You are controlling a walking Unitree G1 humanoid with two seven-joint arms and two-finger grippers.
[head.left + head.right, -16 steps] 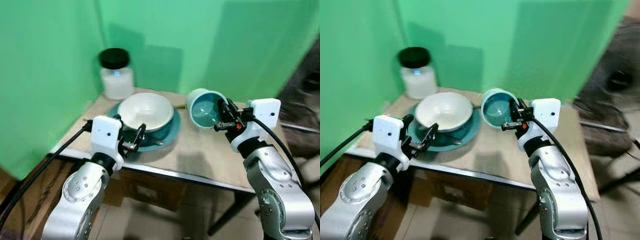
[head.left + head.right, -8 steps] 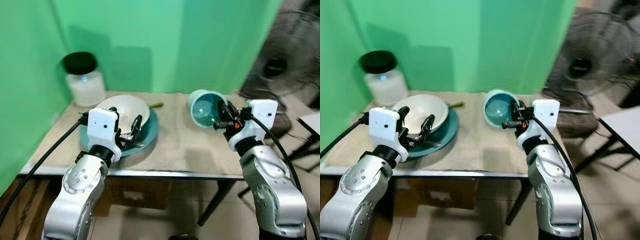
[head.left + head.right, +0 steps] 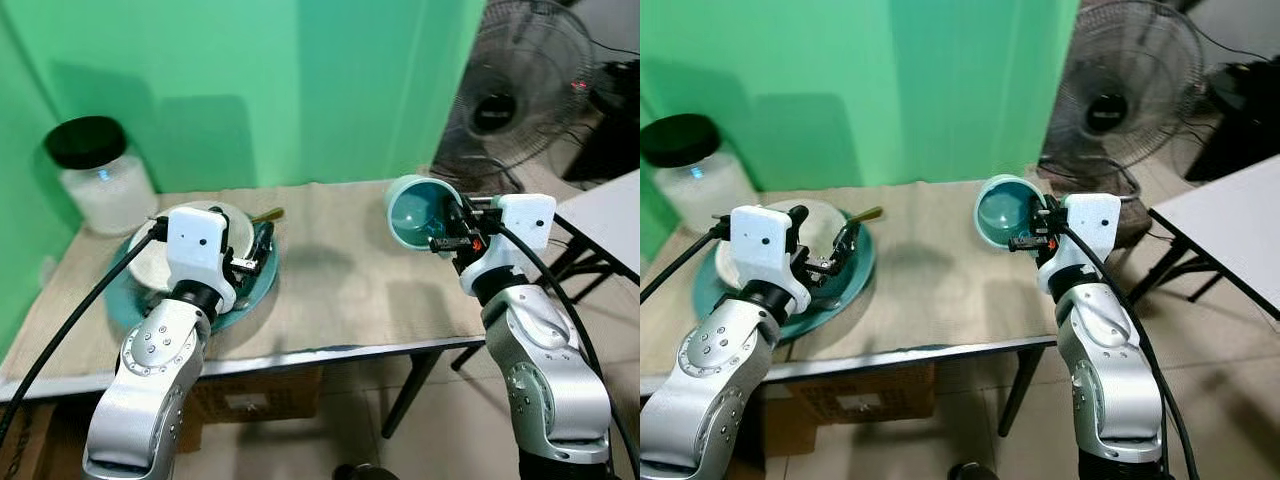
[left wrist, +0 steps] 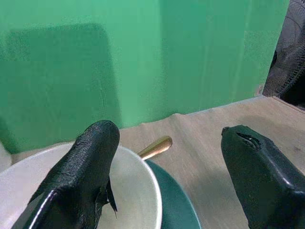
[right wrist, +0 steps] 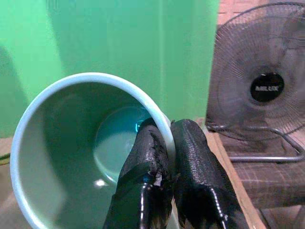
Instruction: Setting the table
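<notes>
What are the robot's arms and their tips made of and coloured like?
Both arms are rounded silver segments ending in a white boxy wrist block, with a black cable trailing from each. The left tool and right tool each have two long black fingers; a small red spot shows by the right one.

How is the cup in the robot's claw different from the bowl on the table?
The teal cup is held in the air, tipped on its side, by the right gripper, pinched on its rim; the white bowl sits upright on a teal plate. The cup is deeper and narrower, the bowl wider and shallower. Both look empty.
</notes>
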